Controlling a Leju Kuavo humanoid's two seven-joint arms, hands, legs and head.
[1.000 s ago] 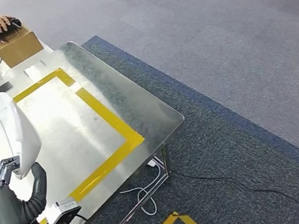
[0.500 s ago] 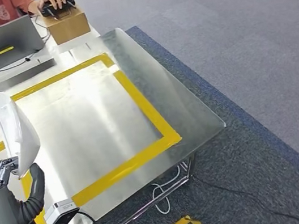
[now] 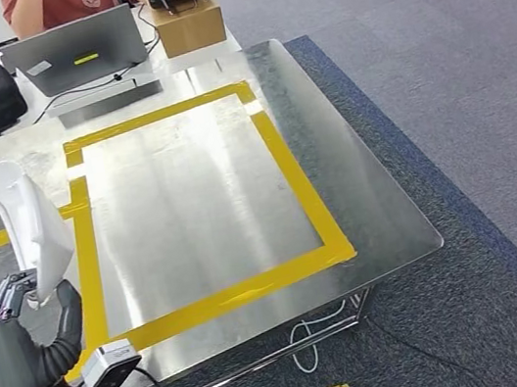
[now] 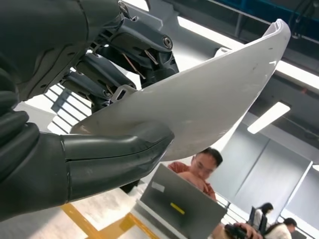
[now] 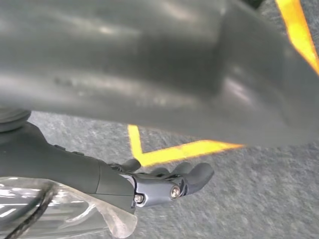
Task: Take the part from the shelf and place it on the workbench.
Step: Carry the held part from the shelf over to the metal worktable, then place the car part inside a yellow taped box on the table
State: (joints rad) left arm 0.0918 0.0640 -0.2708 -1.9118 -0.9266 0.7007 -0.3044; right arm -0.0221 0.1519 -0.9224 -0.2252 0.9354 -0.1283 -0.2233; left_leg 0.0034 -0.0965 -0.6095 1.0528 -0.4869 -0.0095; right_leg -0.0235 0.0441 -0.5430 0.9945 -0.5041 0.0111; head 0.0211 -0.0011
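No words, brands or numbers can be read. The grey laptop lid (image 3: pixel 78 50) at the desk's twelve o'clock edge bears a small pale sticker (image 3: pixel 39 67) and a yellow strip (image 3: pixel 86 57), both too small to make out.

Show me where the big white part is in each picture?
Head view: the white part stands up from the left hand, lower left.
Left wrist view: it crosses the middle, gripped by that hand.
Right wrist view: not in it.
Shared landmark: the grey laptop.
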